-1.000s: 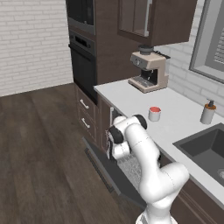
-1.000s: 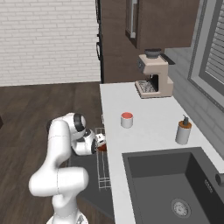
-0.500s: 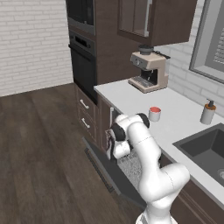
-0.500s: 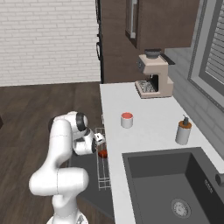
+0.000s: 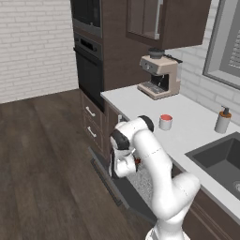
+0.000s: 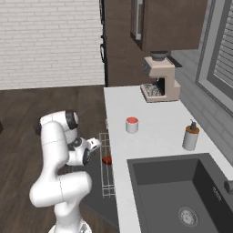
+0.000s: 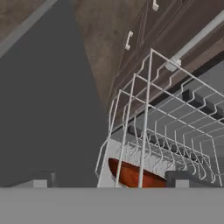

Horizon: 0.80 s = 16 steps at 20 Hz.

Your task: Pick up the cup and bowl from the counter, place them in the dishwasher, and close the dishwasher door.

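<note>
My arm rises from the base, bends at the elbow and folds back down, so my hand [image 6: 93, 146] hangs low at the front, pointing sideways. The two fingers [image 7: 186, 178] stand wide apart, holding nothing between them.

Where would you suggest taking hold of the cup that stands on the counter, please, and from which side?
Probably by its round side wall, coming down from above with one finger on each side. The cup stands upright and alone on the counter, short and straight-sided with its red top facing up, so any pair of opposite sides would serve. The coffee machine and soap bottle stand well apart from it.
</note>
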Motion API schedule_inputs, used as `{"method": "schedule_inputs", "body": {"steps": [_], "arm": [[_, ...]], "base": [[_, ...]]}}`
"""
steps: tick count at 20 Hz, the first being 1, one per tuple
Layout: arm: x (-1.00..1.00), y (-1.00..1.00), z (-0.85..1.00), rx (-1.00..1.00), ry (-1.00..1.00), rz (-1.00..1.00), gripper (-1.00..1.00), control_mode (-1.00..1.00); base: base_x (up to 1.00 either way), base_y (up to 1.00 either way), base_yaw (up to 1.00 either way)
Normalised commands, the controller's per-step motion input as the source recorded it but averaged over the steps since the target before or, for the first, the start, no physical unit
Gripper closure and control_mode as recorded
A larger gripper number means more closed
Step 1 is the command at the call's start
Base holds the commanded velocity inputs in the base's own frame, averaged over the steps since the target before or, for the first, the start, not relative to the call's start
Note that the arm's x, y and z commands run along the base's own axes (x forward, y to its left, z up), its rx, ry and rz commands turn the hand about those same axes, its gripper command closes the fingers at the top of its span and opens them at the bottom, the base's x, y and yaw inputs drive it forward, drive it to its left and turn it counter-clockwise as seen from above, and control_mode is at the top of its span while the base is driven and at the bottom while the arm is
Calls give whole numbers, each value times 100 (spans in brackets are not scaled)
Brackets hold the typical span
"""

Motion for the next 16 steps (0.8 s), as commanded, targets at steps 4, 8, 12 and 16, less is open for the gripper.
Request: {"method": "schedule_inputs", "body": {"steps": [4,8,12,16], "arm": [[-41,5,100,11,-6,0,-100,-100],[-4,1,100,15,-14,0,-100,-100],[-1,0,100,18,-10,-1,-100,-100],[-16,0,100,16,-2,-1,-100,-100]], "base": [[0,0,0],[0,0,0],[0,0,0],[0,0,0]]}}
